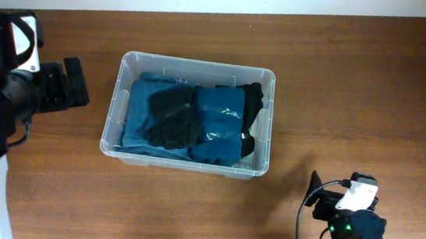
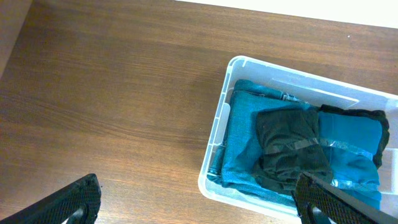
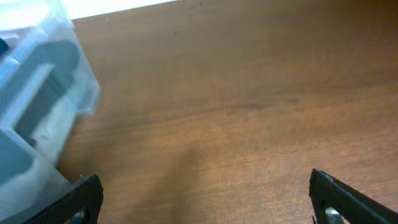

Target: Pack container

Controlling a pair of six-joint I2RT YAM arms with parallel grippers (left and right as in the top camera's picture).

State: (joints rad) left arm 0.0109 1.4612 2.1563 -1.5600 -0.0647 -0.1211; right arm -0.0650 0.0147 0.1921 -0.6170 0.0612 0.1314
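Note:
The clear plastic container [image 1: 110, 121] stands mid-table with its long side left to right. Folded teal cloths [image 1: 219, 118] fill it, with a crumpled black cloth [image 1: 172, 119] on top and another black cloth [image 1: 253, 101] along its right end. My left gripper [image 2: 199, 205] is open and empty, held above the table just left of the container [image 2: 213, 140]. My right gripper [image 3: 205, 199] is open and empty over bare wood, with the container's corner [image 3: 43, 106] blurred at the left of that view. The container's floor label is hidden under the cloths.
The left arm [image 1: 13, 77] sits at the table's left side. The right arm [image 1: 348, 223] sits at the front right, well away from the container. The brown wooden table [image 1: 356, 94] meets a pale wall at the back.

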